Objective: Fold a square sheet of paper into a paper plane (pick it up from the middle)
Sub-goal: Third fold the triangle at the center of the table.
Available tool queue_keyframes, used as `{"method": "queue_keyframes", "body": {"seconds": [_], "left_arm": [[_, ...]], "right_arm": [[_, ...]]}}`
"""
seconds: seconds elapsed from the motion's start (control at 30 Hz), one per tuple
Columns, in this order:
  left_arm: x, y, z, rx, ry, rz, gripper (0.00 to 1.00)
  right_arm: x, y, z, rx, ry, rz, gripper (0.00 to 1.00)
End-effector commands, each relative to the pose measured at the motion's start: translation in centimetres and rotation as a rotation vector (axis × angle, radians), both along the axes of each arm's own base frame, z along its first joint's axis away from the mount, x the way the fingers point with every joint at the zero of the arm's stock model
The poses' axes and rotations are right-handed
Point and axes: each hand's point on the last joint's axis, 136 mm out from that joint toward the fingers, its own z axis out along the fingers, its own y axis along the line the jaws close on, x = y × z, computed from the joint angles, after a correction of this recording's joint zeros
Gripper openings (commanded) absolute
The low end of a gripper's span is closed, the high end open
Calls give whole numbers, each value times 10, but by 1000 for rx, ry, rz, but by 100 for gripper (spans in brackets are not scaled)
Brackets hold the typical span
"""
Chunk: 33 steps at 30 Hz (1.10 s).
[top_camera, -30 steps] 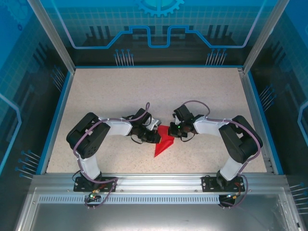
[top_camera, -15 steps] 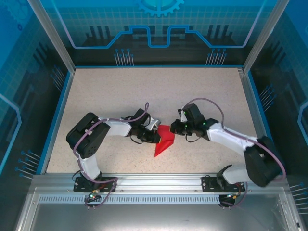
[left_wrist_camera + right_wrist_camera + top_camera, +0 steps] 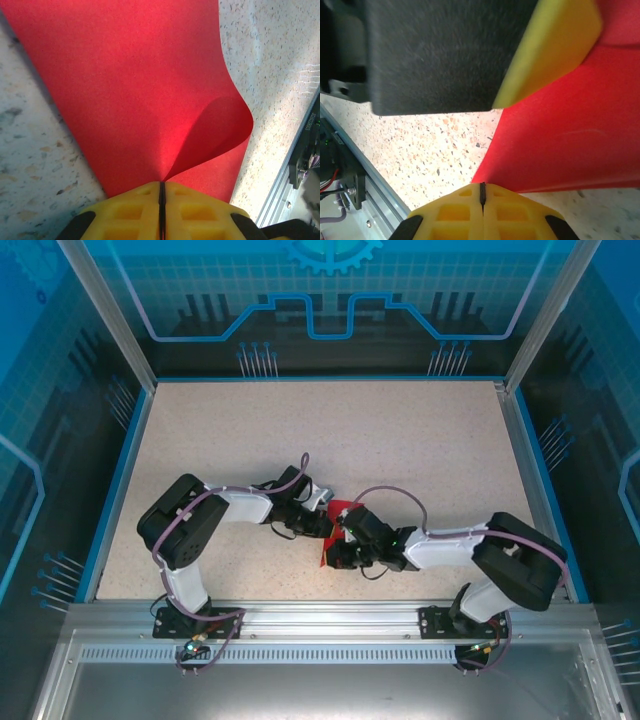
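The red sheet of paper [image 3: 345, 510] lies folded on the speckled table, mostly covered by both grippers. My left gripper [image 3: 322, 528] is at its left edge, the paper between its fingers. In the left wrist view a curled red flap [image 3: 215, 130] rises from the seam between the yellow fingertips [image 3: 162, 187]. My right gripper [image 3: 338, 552] lies low over the paper's near part, jaws shut. In the right wrist view its tips [image 3: 482, 190] sit at the paper's [image 3: 570, 145] lower corner; whether they pinch it is unclear. The left gripper's yellow finger [image 3: 550, 45] hangs just above.
The speckled table [image 3: 330, 430] stretches away bare behind the grippers, framed by a blue rim [image 3: 118, 490]. An aluminium rail [image 3: 330, 620] runs along the near edge, close in front of the right gripper [image 3: 350, 175]. Glass walls stand on three sides.
The right arm has swung from the paper's right side round to its near side and now lies low over the pointed end. The left gripper has stayed put, holding the paper.
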Motion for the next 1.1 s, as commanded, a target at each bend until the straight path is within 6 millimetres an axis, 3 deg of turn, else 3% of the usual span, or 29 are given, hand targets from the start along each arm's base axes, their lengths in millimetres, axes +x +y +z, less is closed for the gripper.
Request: {"method": "queue_keyframes", "body": {"seconds": [0.0, 0.2, 0.43, 0.67, 0.87, 0.97, 1.07], "left_arm": [[-21, 14, -32, 97, 78, -12, 11], [-21, 15, -33, 103, 81, -13, 11], [-20, 15, -33, 101, 79, -12, 11], [-21, 16, -34, 107, 80, -12, 11], [-22, 17, -35, 110, 80, -11, 10], [-22, 16, -35, 110, 80, -12, 10], [-21, 16, -35, 108, 80, -13, 10]], "right_arm": [[7, 19, 11, 80, -37, -13, 2], [5, 15, 6, 60, -35, -16, 2], [1, -1, -16, -17, 7, -52, 2], [0, -2, -32, -34, 29, -56, 2], [2, -6, -4, -18, -22, -58, 2], [1, 6, 16, 53, -48, -21, 4], [-4, 16, 14, 60, -26, 12, 3]]}}
